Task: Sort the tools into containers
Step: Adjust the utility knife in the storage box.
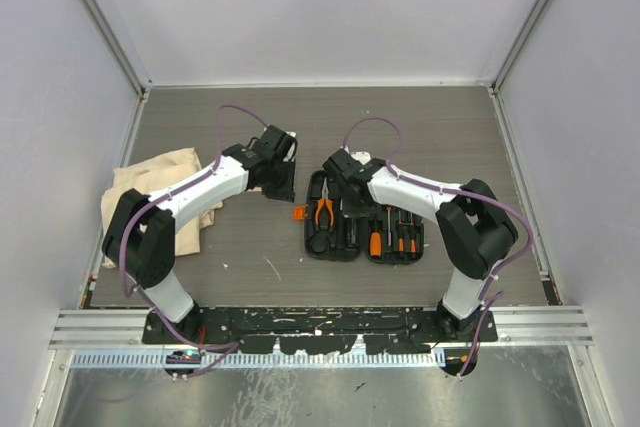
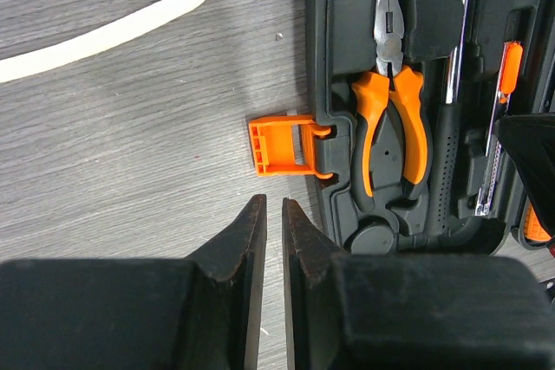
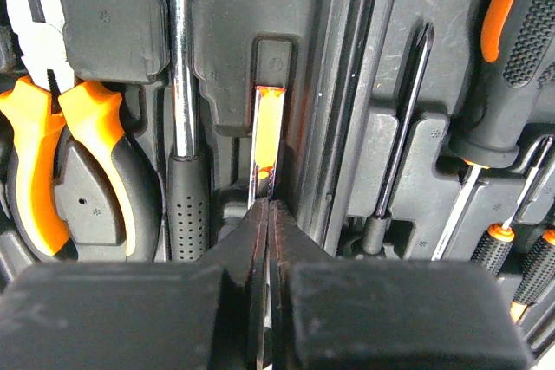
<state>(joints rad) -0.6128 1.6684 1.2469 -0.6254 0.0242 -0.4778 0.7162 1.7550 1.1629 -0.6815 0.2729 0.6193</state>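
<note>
We count two containers: one black tool case at centre and one beige bag at its 9 o'clock. The case holds one pliers, one hammer and four orange-marked screwdrivers. Our right gripper pinches the one thin utility knife in its slot. Our left gripper, narrowed to an empty slit, hangs by the one orange latch, with one pale stick at 11 o'clock.
</note>
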